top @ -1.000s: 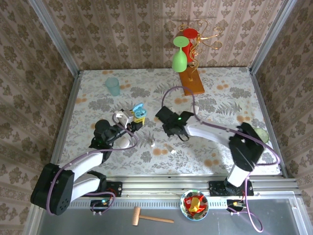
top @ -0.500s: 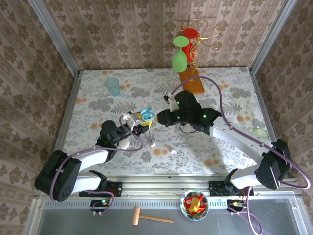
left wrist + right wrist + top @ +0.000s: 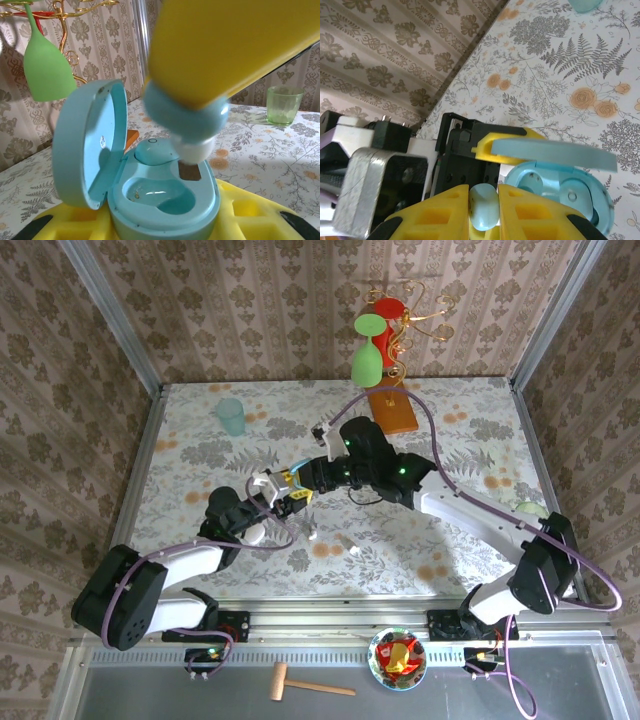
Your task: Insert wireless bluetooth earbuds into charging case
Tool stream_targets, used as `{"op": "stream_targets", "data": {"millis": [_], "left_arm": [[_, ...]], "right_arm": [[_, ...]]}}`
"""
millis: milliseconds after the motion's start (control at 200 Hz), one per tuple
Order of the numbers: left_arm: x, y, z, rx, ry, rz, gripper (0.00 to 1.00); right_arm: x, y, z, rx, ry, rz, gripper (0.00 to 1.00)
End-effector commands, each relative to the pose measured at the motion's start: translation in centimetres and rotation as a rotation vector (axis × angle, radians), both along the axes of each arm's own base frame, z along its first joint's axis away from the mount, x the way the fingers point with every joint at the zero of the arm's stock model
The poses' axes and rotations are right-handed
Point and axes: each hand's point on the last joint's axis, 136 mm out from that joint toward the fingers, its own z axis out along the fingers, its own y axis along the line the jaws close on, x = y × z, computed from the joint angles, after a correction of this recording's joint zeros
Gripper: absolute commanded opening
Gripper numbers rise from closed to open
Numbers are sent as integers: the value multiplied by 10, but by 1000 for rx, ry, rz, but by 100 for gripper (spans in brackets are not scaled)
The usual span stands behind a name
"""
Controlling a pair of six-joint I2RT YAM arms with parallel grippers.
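Midpoint of the job, by our reckoning: our right gripper [image 3: 484, 197] is clamped on a pale blue earbud [image 3: 186, 117], yellow fingers pressing it from both sides, white tip pointing down, just above the open charging case [image 3: 150, 222] and, as far as we can tell, not yet seated. Our left gripper [image 3: 284, 487] is closed on the base of the case and holds it up off the table [image 3: 450, 430], lid [image 3: 85, 145] swung wide to one side. Inside, we see what looks like a second earbud [image 3: 152, 150] already lying in the far well, while the near well [image 3: 160, 197] is bare and glossy. What is left, we judge, is to lower the held earbud into that bare well, let go and shut the lid. Our count: one case, two blue earbuds (one gripped, one seemingly home), two wells, two grippers. On the table near the left arm we also count two tiny white earbuds [image 3: 312, 533], too small here to be sure of. Farther off stand one green cup [image 3: 230, 416] and one rack [image 3: 392, 412] hung with one green glass [image 3: 366, 358] and one red glass [image 3: 390, 308]
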Motion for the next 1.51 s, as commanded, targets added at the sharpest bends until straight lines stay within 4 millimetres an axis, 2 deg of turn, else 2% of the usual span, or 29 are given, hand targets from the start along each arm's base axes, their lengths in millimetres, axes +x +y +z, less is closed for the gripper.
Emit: {"op": "stream_targets", "data": {"millis": [0,460,680,945,1150,1260,1305,1315,1355,1500], "left_arm": [[-2,-4,25,-39,-77,-26,21],[3,-3,29,-50,-76,1,20],[4,-4,32,-51,-76,-4,20],[4,-5,28,-41,-73,-4,20],[3,-5,29,-40,-77,-14,20],[3,-5,25,-25,-87,-11,20],[0,-6,24,-15,-92,-21,21],[0,-6,23,-13,-93,-24,21],[-2,-7,22,-2,-98,-36,21],[-6,-7,18,36,-123,-44,21]], "right_arm": [[1,7,6,4,-26,27,19],[3,8,-19,-53,17,11,19],[7,0,-28,-100,15,-29,26],[8,-7,-8,-92,-49,-45,37],[3,-17,9,-78,-95,-56,54],[-5,-20,21,-48,-124,-39,57],[-5,-21,19,-49,-126,-39,58],[-7,-24,29,-32,-144,-42,58],[-9,-27,37,-22,-164,-45,59],[1,-41,44,-34,-183,-125,59]]}}
